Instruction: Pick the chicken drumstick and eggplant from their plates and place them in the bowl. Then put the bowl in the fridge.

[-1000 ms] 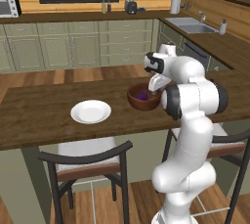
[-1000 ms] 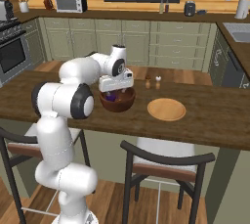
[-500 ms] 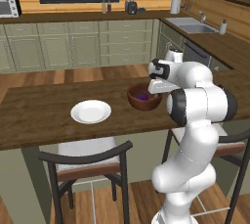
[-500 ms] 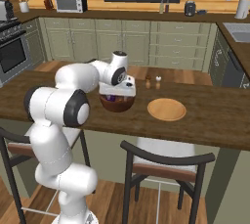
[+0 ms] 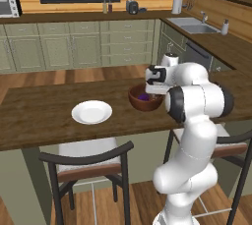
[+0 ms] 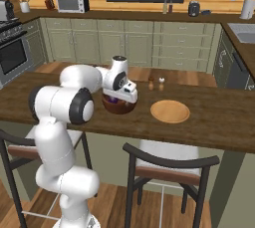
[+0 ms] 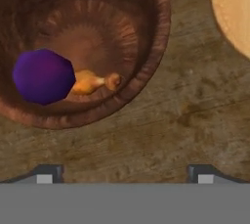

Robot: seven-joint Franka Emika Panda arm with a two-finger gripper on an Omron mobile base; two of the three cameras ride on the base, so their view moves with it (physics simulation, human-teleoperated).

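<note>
Pincer (image 7: 124,173) with its two dark fingertips (image 7: 46,173) spread wide and nothing between them, poised over bare wood of the island worktop (image 7: 185,120) just beside the bowl's rim. In the left base view the pincer (image 5: 153,87) sits low at the bowl's near right side; in the right base view it (image 6: 125,92) overlaps the bowl's right rim.

Bowl (image 7: 146,66): deep, round, dark reddish-brown wood with a thick ribbed rim and radial grain on the inner wall. It stands on the worktop (image 5: 39,116) near the middle of its length, about midway between the far edge and the near one, as the left base view (image 5: 140,102) and right base view (image 6: 112,105) both show.

Eggplant (image 7: 44,75): glossy, faceted purple lump lying inside the bowl against one wall; visible as a purple patch in the base views (image 5: 143,97) (image 6: 114,99).

Chicken drumstick (image 7: 90,82): small, orange-brown, thick end tucked against the eggplant and touching it, thin knobbed end pointing towards the bowl's wall.

White plate (image 5: 91,112): round, shallow, bare, well apart from the bowl towards the worktop's left end. Tan-orange plate (image 6: 170,111): round, shallow, bare, near the bowl on its other side; its edge enters the hand view's corner (image 7: 234,8).

Two small shakers (image 6: 155,83) stand near the worktop's far edge, between the bowl and the tan-orange plate.
</note>
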